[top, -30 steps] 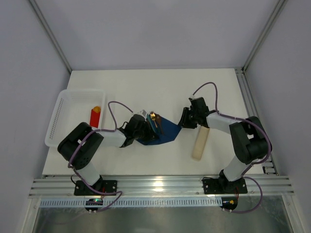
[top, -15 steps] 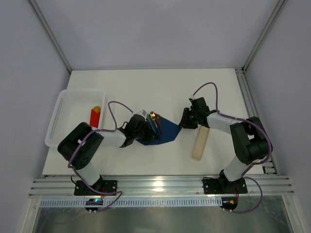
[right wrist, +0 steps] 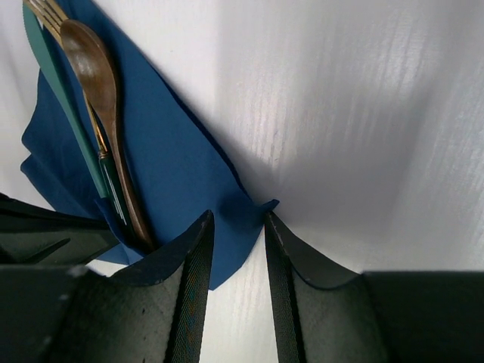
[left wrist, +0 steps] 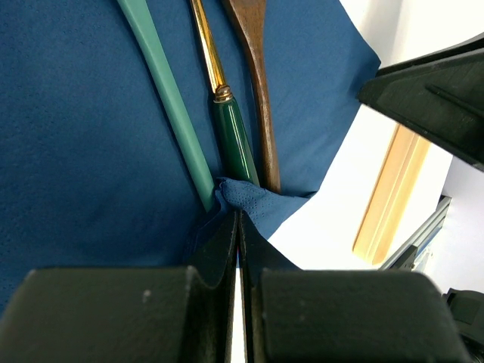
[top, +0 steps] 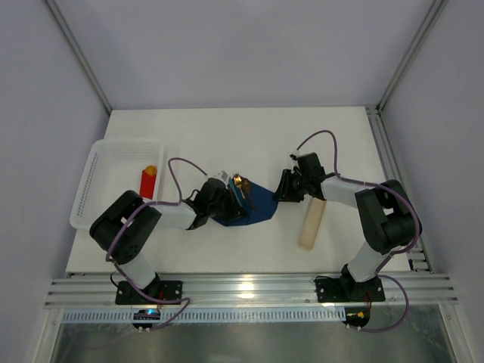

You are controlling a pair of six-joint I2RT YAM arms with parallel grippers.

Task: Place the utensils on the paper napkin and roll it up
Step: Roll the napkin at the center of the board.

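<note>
Top external view, reading from my left: a white basket holds a red block with an orange tip, and neither has any part in this job. Next come my left fingers, clenched on a small bunched fold at the near edge of the napkin, right where the handle ends of the utensils finish. The napkin is a dark navy sheet lying mid-surface between my two arms, mostly flat, with its edges lifted and creased where I hold it. Three slim pieces lie on it side by side and nearly parallel: a teal handle, a green handle with a gold stem, and a brown wooden piece whose spoon bowl shows from the right wrist. As I judge it, laying the utensils is done and the rolling has only begun, because the sheet is not yet wrapped round them. Further right, my right fingers stand parted, one on each side of the napkin's right corner, low over the white surface and not yet pinching it. The next move calls for closing on that corner and carrying it over the cutlery towards my left. The left pinch must hold so the thin paper neither slides nor tears. A pale beige bar lies just beside my right arm, clear of the napkin.
</note>
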